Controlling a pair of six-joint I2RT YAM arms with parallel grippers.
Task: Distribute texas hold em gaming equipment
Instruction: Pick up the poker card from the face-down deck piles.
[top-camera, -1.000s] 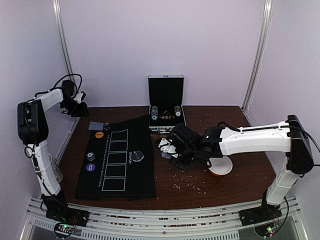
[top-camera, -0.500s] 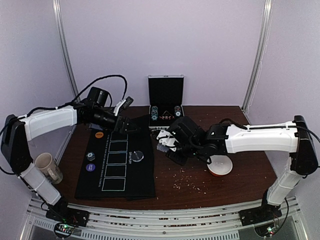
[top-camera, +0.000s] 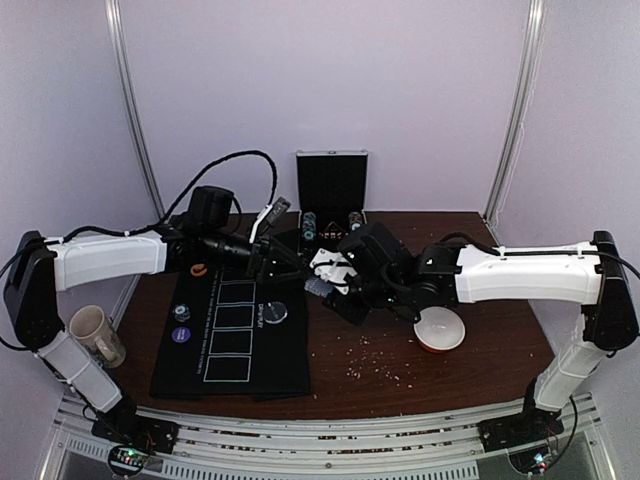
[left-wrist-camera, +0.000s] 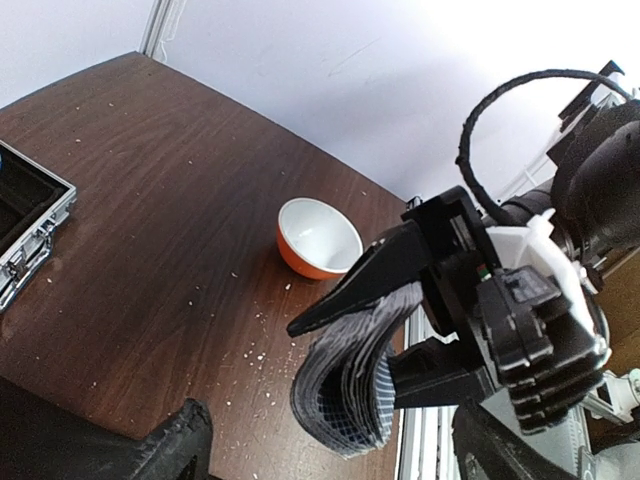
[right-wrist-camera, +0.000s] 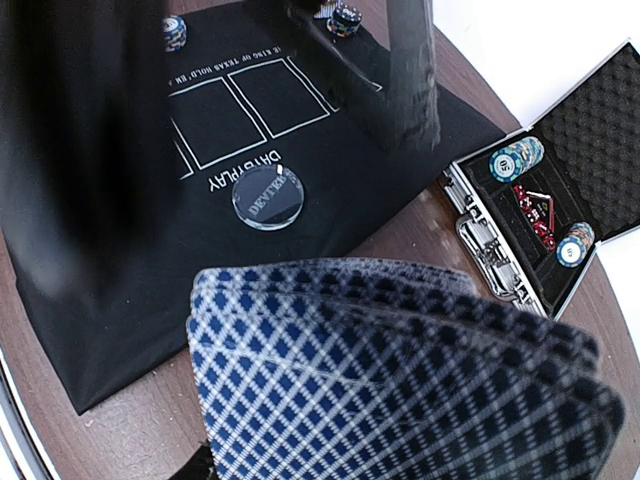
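Observation:
My right gripper (top-camera: 326, 282) is shut on a thick deck of playing cards (right-wrist-camera: 400, 370) with blue-checked backs, held above the table just right of the black mat (top-camera: 240, 340). The deck (left-wrist-camera: 355, 390) is bent between the right fingers (left-wrist-camera: 370, 285). My left gripper (top-camera: 288, 247) stands open right beside the deck, its dark fingertips (left-wrist-camera: 185, 440) low on either side of it and not touching it. A clear dealer button (right-wrist-camera: 268, 195) lies on the mat. Small chips (top-camera: 181, 312) and an orange button (top-camera: 198, 268) lie along the mat's left side.
An open metal case (top-camera: 332, 215) with chip stacks (right-wrist-camera: 515, 155) stands at the back centre. A white bowl with red outside (top-camera: 440, 328) sits right of the deck. A beige mug (top-camera: 95, 333) stands at the left edge. Crumbs dot the brown table (top-camera: 380, 365).
The left arm swung from the far left in to the centre, and its gripper opened wide. The right gripper carried the deck a little left and back, toward it.

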